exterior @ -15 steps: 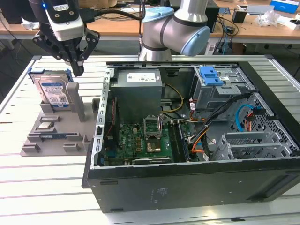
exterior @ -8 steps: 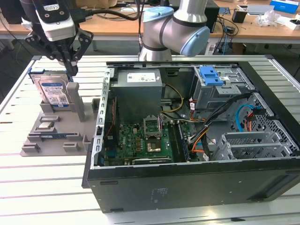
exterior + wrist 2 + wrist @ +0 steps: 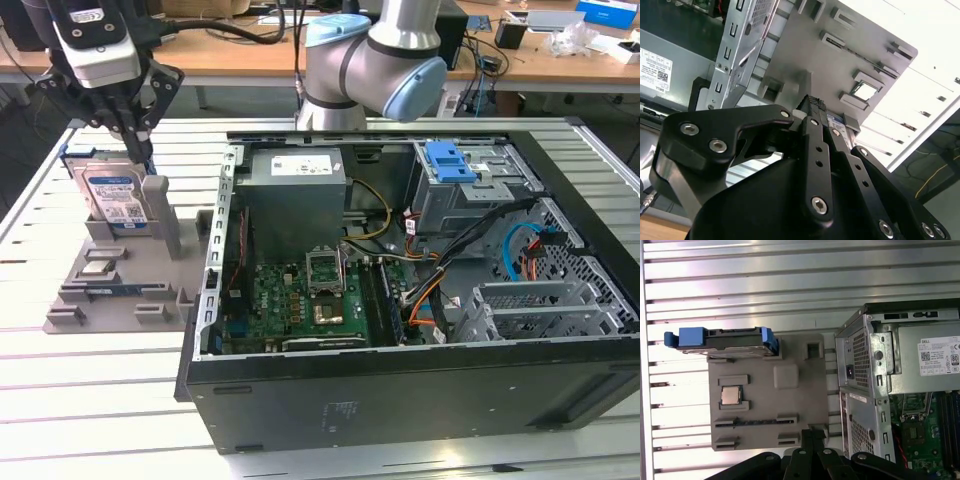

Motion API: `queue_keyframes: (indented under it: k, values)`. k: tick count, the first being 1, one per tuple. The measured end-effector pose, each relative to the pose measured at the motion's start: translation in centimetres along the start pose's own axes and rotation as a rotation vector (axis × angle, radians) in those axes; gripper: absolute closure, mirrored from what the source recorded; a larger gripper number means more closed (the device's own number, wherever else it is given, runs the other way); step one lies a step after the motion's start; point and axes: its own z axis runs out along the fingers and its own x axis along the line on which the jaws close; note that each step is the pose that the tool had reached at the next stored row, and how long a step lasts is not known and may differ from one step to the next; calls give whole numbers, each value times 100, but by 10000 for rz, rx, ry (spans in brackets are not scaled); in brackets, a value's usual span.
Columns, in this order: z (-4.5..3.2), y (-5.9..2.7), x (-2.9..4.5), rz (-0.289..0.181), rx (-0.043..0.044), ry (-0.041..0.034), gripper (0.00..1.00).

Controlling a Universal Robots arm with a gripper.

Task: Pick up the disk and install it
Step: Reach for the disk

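Hand [image 3: 147, 157] looks clenched and empty, disk [image 3: 112, 195] standing in tray [image 3: 120, 300] just below it; I'd say open wide, centre over its edge, descend straight.

Silver arm [image 3: 400, 30], black gripper [image 3: 143, 152]
The arm had silver-grey tube sections and rounded joints with light blue caps [image 3: 415, 85]. A pale grey wrist block [image 3: 95, 45] bore a printed label, and black cables [image 3: 215, 28] looped off it. The gripper was matte black, its flat linkage bars [image 3: 816, 155] pinned with silver hex screws [image 3: 819, 204].
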Motion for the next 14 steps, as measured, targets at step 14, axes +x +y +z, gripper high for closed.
queue_keyframes:
  k: [14]
  values:
    - [-6,-17,238,0,1,0,89]
